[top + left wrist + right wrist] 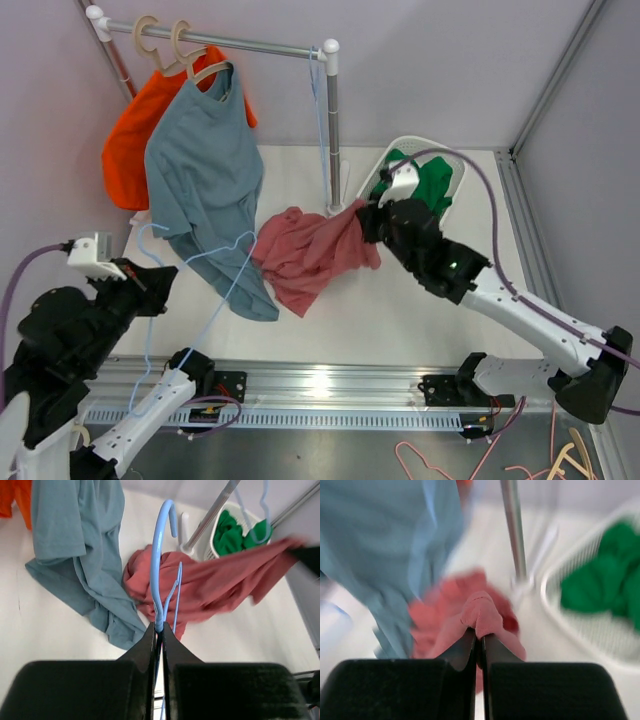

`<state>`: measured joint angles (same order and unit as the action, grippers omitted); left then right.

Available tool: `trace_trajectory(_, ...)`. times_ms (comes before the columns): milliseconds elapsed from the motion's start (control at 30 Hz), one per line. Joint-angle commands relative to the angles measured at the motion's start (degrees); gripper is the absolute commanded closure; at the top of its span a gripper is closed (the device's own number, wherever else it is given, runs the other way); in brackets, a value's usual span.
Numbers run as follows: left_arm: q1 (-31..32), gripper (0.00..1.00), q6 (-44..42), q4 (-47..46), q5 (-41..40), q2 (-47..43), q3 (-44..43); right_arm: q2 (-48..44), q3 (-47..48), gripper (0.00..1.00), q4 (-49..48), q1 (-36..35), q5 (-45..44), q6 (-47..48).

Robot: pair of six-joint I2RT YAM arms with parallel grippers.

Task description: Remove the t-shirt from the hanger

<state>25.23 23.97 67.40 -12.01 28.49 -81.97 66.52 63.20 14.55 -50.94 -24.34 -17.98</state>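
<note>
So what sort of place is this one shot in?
Most likely a lab robot cell staged as a laundry corner, not a home: a white table boxed in by plain walls, a metal mounting rail along the near edge, plus a small clothes rack and a laundry basket.

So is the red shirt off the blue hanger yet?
Looks off: left gripper holds the bare blue hanger; right gripper pinches the red shirt separately.

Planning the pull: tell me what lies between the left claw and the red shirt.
The hem of the grey-blue shirt lies between the left claw and the red shirt, crossed by the blue hanger that claw holds. Top view shows it.
</note>
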Motion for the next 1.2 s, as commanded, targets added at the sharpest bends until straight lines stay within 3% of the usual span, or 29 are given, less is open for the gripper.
trace_trajectory(0,0.17,0.99,0.2,-5.16,1.98,2.0,4.89,-1.83,9.66,1.0,-13.62,2.33,1.22,12.93)
trace_trajectory(67,0.17,0.99,0.73,-9.1,4.96,2.53,8.21,-0.7,11.05,1.0,-26.43,3.21,0.87,21.56)
trace_trajectory(133,0.17,0.99,1.7,-11.66,8.84,3.06,9.72,1.49,15.09,1.0,-29.3,8.64,5.41,23.42)
trace_trajectory(233,0.17,0.99,2.31,-14.22,10.25,4.2,11.57,6.85,24.06,1.0,-34.04,14.8,12.81,24.56)
trace_trajectory(500,0.17,0.99,1.08,-15.63,8.06,7.63,10.96,22.65,44.69,1.0,-47.67,25.0,14.41,20.18)
trace_trajectory(833,-0.27,0.99,-0.23,-16.16,6.48,16.33,7.45,45.08,80.72,1.0,-39.79,31.24,12.12,14.82)
trace_trajectory(1167,-5.54,0.99,-1.64,-17.21,7.97,18.7,6.39,46.6,83.58,1.0,-35.3,39.77,13.79,5.15)
